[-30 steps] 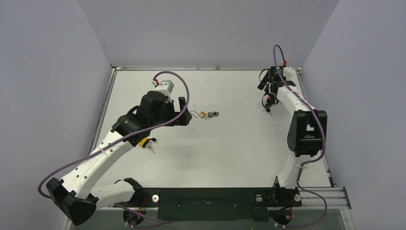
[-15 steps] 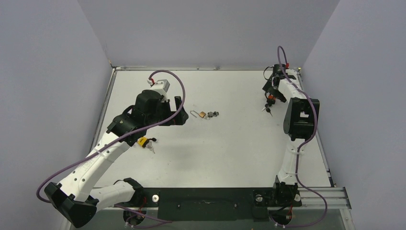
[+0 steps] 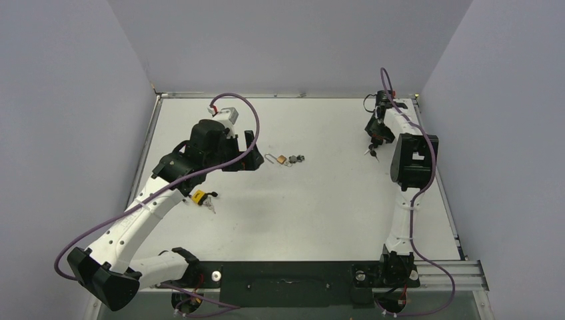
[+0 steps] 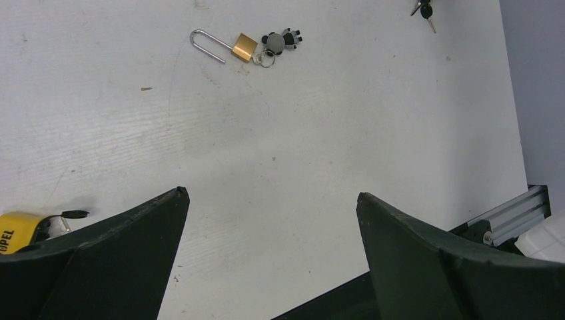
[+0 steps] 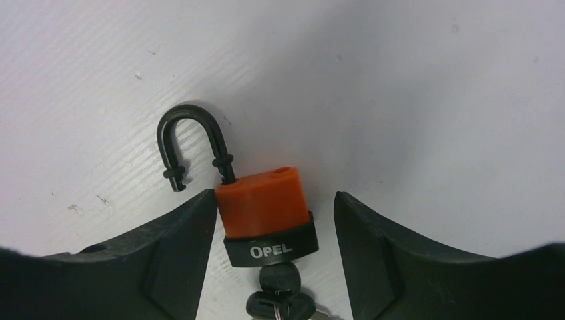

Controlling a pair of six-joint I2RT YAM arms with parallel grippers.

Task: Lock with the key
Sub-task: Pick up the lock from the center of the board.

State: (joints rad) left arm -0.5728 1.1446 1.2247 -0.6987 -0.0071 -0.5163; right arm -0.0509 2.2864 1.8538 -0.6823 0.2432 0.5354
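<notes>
Found orange plastic-bodied padlock flat on white table at far right corner, black shackle standing open, black-headed key seated in its base. Noted right gripper spread wide astride the body, one finger just beside it, nothing clamped. Judged best to square up on the body, close firmly, leave shackle free for pressing home. Saw table edge and pale wall close by; open room only toward centre. Noted left gripper also agape, empty, near small brass padlock.

Overhead, two wrist close-ups (table shared)
</notes>
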